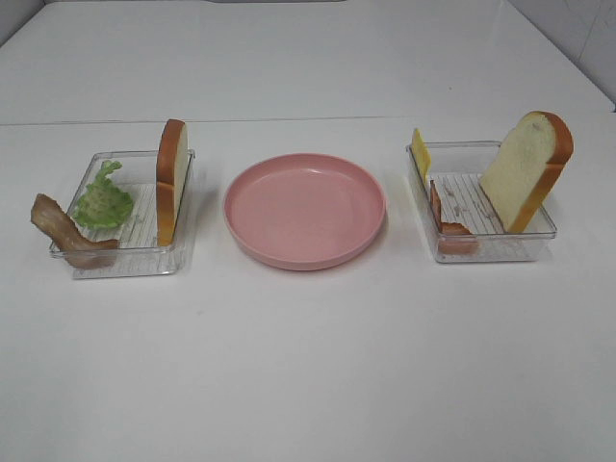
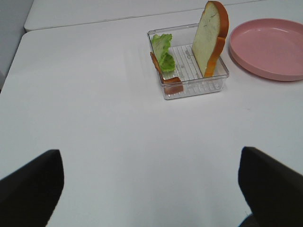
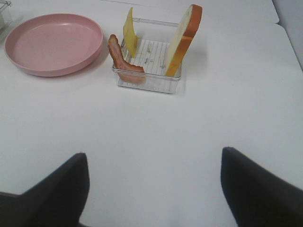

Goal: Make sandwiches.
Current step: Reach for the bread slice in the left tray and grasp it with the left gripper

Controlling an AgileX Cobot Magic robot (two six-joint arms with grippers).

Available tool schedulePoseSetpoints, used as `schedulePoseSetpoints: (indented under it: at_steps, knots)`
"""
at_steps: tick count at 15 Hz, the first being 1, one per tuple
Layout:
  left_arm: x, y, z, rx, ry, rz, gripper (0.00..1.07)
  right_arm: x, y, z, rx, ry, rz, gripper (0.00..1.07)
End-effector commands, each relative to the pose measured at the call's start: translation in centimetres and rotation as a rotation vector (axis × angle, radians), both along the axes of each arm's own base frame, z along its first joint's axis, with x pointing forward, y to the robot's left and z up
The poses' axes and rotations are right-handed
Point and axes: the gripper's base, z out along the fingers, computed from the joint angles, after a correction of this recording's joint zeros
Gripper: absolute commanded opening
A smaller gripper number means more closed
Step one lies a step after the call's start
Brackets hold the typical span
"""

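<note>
Sandwich parts stand in two clear trays. The left tray (image 1: 125, 268) holds an upright bread slice (image 1: 171, 178), a green lettuce leaf (image 1: 104, 200) and a bacon strip (image 1: 63, 231) hanging over its rim. The right tray (image 1: 491, 252) holds a leaning bread slice (image 1: 527, 168), a yellow cheese slice (image 1: 421, 152) and bacon (image 1: 448, 221). My left gripper (image 2: 151, 189) is open, well short of its tray (image 2: 194, 90); bread (image 2: 210, 38) and lettuce (image 2: 163, 52) show there. My right gripper (image 3: 156, 189) is open, well short of its tray (image 3: 151, 85) with bread (image 3: 184, 40), cheese (image 3: 129, 33) and bacon (image 3: 120, 59).
A pink round plate (image 1: 304, 209) with nothing on it sits between the two trays on the white table. Neither arm shows in the exterior high view. The plate (image 2: 270, 47) lies beside the left tray and the plate (image 3: 52, 42) beside the right one.
</note>
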Motion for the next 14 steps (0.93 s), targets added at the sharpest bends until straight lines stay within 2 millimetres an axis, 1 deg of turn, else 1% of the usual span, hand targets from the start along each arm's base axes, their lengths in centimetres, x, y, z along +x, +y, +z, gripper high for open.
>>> schedulePoseSetpoints:
  at_steps: [1, 14]
  knots:
    - [-0.27, 0.03, -0.01, -0.003, -0.027, 0.007, 0.95, -0.13, 0.03, -0.07, -0.002, -0.014, -0.004, 0.73]
    - [-0.27, 0.03, -0.01, -0.003, -0.027, 0.007, 0.95, -0.13, 0.03, -0.07, -0.002, -0.014, -0.004, 0.73]
